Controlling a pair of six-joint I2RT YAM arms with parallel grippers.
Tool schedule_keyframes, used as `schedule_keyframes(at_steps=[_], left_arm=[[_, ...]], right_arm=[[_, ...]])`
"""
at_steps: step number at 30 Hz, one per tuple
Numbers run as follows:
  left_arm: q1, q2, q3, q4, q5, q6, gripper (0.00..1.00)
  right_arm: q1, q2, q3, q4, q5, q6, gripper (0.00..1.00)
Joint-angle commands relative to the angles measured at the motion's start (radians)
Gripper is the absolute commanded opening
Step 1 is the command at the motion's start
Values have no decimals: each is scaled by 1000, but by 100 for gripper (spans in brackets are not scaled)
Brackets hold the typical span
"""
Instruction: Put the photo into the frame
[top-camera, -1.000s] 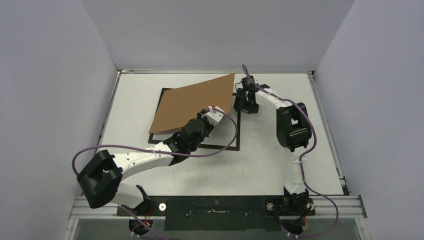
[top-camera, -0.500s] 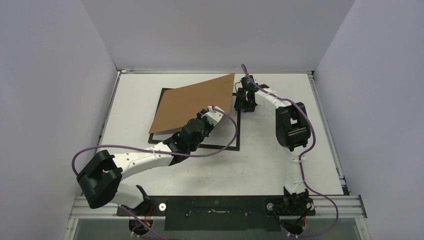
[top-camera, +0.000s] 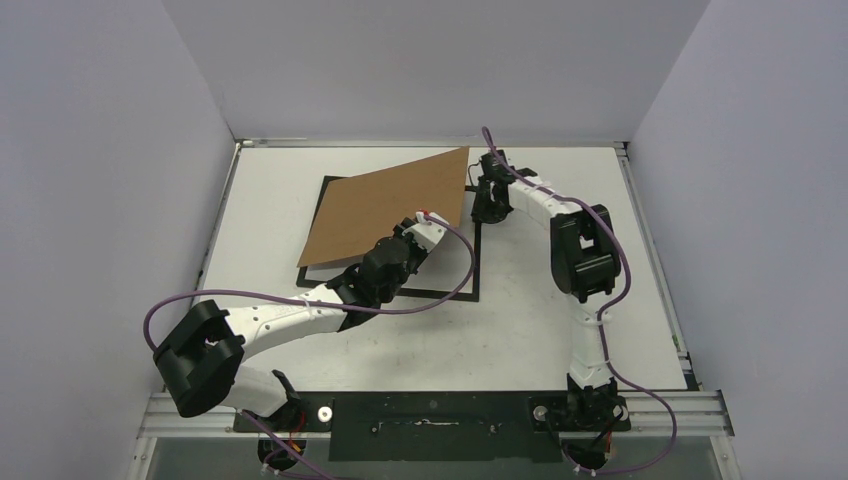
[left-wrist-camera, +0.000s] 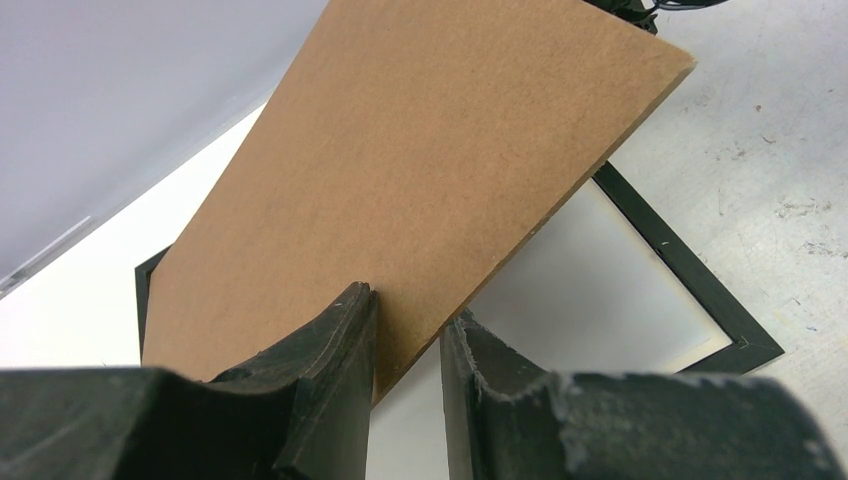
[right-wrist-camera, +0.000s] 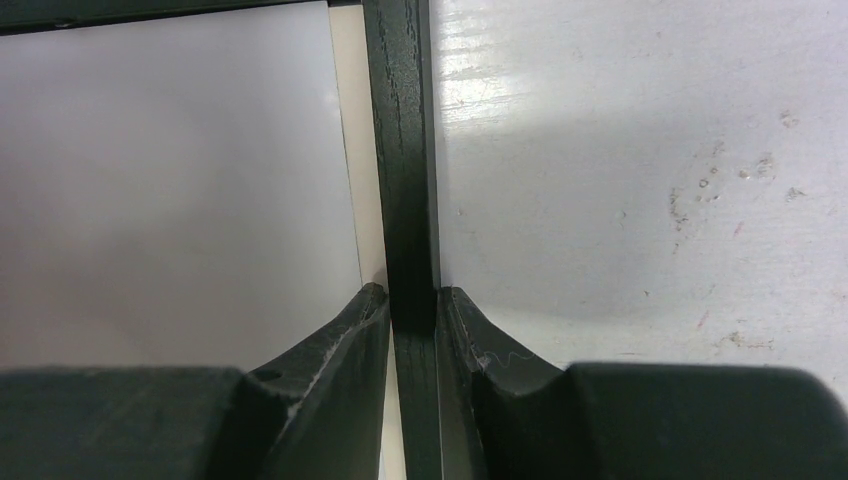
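A brown board (top-camera: 385, 210) is seen tilted above the white table (top-camera: 520, 330), which is scuffed and enclosed by pale walls (top-camera: 100, 150).

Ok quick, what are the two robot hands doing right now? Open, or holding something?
Left gripper: closed, holding the brown board by its edge.
Right gripper: closed on the side bar of the black frame.

No text, label, brand, number or sign can be read on anything in view.
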Motion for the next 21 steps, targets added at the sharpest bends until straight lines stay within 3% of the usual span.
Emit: schedule_keyframes(at_steps=[1, 7, 8, 9, 11, 13, 21], left_arm=[[8, -33, -7, -4, -19, -99, 16], [8, -33, -7, -4, -18, -98, 16], [8, -32, -7, -4, -20, -97, 16], [7, -33, -8, -5, -21, -98, 16], [8, -34, -9, -4, -22, -99, 16], [7, -36, -10, -6, -21, -99, 16], [8, -35, -14, -3, -17, -105, 16]], right_arm=[[-22, -8, 35, -20, -7, 23, 0], [-33, -14, 32, -13, -73, 40, 0], [-37, -23, 27, -9, -80, 55, 11], [-40, -37, 18, -4, -84, 68, 33], [-46, -75, -1, 6, -80, 96, 60], [-49, -107, -14, -1, -77, 110, 70], [-33, -224, -145, -113, -102, 96, 72]])
